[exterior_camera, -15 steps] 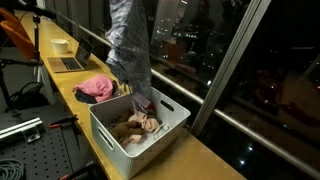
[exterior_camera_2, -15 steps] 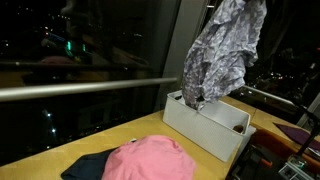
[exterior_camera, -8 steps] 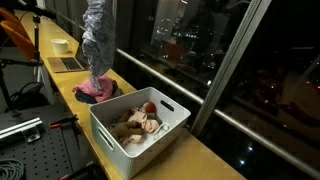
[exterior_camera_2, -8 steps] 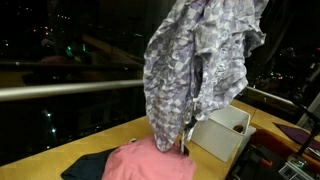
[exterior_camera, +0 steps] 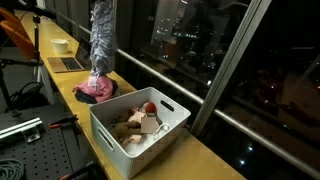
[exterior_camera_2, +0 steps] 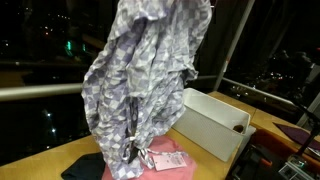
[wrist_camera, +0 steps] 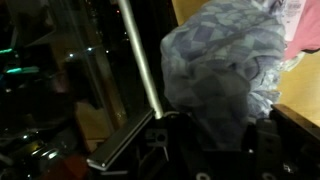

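Note:
A grey patterned cloth [exterior_camera: 100, 40] hangs long and loose from above, its lower end just over a pink garment [exterior_camera: 95, 90] lying on the yellow table. In an exterior view the same cloth [exterior_camera_2: 145, 90] fills the middle, with the pink garment [exterior_camera_2: 170, 160] beneath it. In the wrist view my gripper [wrist_camera: 212, 135] is shut on the bunched cloth [wrist_camera: 225, 65], whose folds hide the fingertips. The gripper itself does not show in either exterior view.
A white bin [exterior_camera: 110, 135] holding several things stands beside the pink pile; its wall [exterior_camera_2: 210, 125] shows in both exterior views. A dark garment [exterior_camera_2: 85, 165] lies by the pink one. A laptop [exterior_camera: 68, 62] and a cup [exterior_camera: 60, 45] sit farther along. A metal window rail [wrist_camera: 140, 60] runs close by.
The hanging cloth has been carried from over the white bin across to above the pink garment, and has sunk slightly since half a second ago. The bin's contents stay put.

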Robot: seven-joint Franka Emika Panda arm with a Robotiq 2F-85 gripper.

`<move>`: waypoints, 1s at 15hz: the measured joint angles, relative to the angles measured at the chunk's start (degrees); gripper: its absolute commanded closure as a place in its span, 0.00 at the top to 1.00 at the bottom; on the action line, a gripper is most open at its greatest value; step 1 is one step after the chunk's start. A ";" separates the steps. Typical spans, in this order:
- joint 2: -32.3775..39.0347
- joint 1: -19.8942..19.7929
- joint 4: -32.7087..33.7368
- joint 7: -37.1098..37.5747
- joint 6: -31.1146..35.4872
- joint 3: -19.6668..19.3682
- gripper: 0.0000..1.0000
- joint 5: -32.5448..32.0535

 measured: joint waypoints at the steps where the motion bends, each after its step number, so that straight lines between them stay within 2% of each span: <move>1: 0.87 -0.03 -0.01 -0.03 0.00 -0.74 0.00 1.59; 4: 1.33 -1.31 -2.80 -0.29 0.32 -3.55 0.00 9.07; 7: -0.68 -4.63 -10.45 -1.36 3.83 -5.40 0.00 17.40; 10: -2.90 -6.88 -18.02 -3.10 8.76 -6.12 0.00 24.21; 13: -3.78 -7.21 -22.23 -5.12 11.95 -6.12 0.00 29.06; 14: -3.83 -7.05 -22.84 -5.82 12.33 -6.09 0.25 29.93; 15: -3.83 -6.88 -23.16 -6.41 12.35 -6.05 0.27 30.54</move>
